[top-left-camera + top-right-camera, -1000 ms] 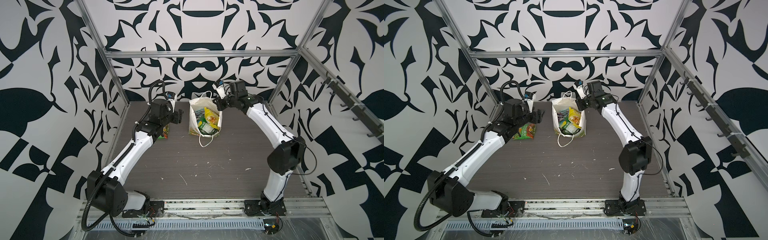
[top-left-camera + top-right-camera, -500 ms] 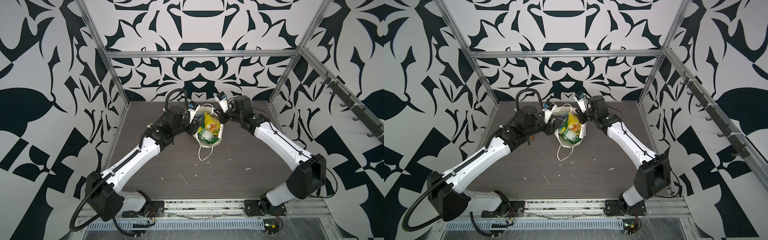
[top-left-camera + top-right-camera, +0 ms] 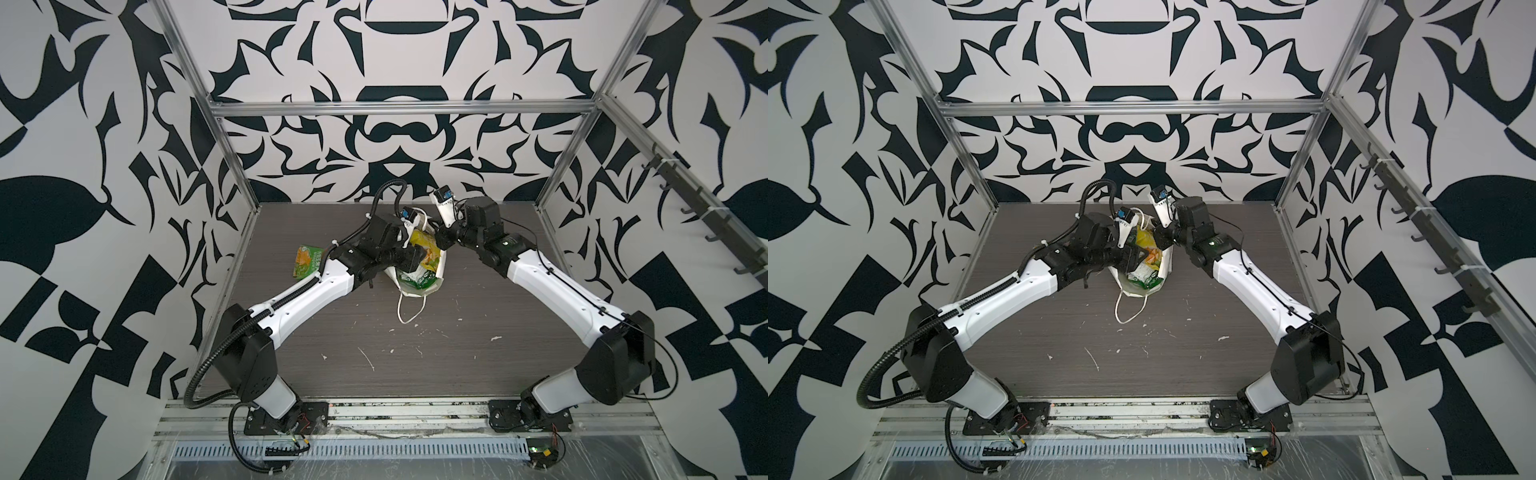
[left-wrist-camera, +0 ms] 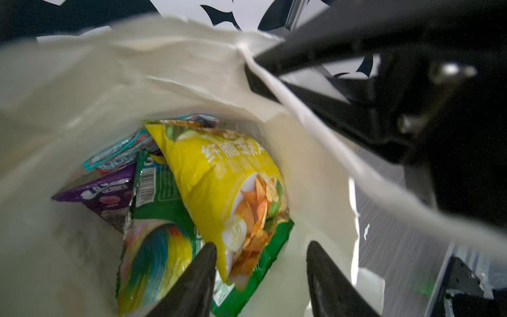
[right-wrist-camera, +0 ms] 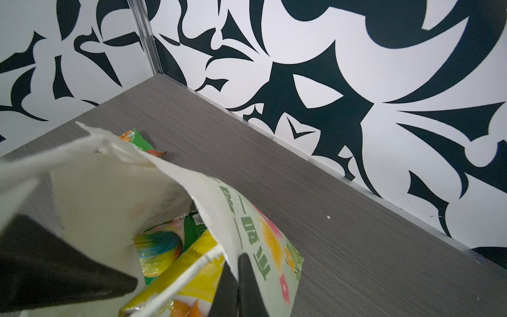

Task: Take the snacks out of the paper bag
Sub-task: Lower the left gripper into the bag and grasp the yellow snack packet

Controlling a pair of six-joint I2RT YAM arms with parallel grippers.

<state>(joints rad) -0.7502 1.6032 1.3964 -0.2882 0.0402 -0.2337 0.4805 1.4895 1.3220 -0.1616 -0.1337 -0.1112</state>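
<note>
Moved: your left claw (image 4: 261,247) went into the paper bag (image 4: 82,96) mouth.
Left claw: jaws apart astride yellow packet (image 4: 219,178), not gripping.
Right claw (image 5: 238,263): clamped on paper bag rim.

my left fingers (image 4: 197,280) are plain black. the paper bag (image 4: 68,96) is creamy white inside; outside it has green lettering with pink and yellow flowers. 1 yellow packet (image 4: 219,178) has white characters and orange chips. 1 purple packet (image 4: 107,195), 1 teal-and-red packet (image 4: 120,153), 1 green packet (image 4: 162,208) with a white barcode patch and a blue-yellow swirl. the table (image 5: 356,233) is grey wood-grain, and the walls (image 5: 329,55) are white with black leafy shapes.
</note>
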